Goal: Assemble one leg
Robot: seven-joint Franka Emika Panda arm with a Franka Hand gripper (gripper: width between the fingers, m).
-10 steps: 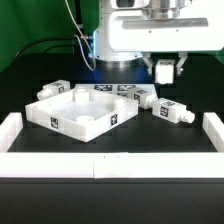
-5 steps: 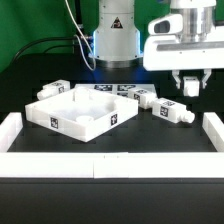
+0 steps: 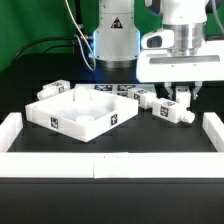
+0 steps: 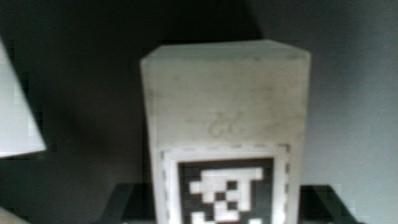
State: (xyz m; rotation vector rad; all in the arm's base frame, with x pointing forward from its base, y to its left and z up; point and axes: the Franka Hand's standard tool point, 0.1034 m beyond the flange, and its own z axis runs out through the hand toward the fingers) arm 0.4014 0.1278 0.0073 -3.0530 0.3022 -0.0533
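Observation:
A leg [image 3: 172,111], a stubby white peg with a black-and-white tag, lies on the black table at the exterior view's right of the large white panel [image 3: 78,113]. My gripper [image 3: 178,97] hangs directly over this leg, its fingers low and closed on it. In the wrist view the leg [image 4: 222,100] fills the middle, and the dark fingertips [image 4: 134,203] stand on either side of its tagged end. My gripper [image 4: 222,206] is closed on the leg and holds it.
Another leg [image 3: 141,98] lies just beside the first, and one more [image 3: 54,91] lies behind the panel at the exterior view's left. The marker board [image 3: 110,91] lies behind the panel. White rails [image 3: 110,162] border the work area. A white part's edge [image 4: 15,100] shows in the wrist view.
My gripper has come down from above the table and shifted across the exterior view's right, ending low with the leg in its grip. The parts on the table have not moved.

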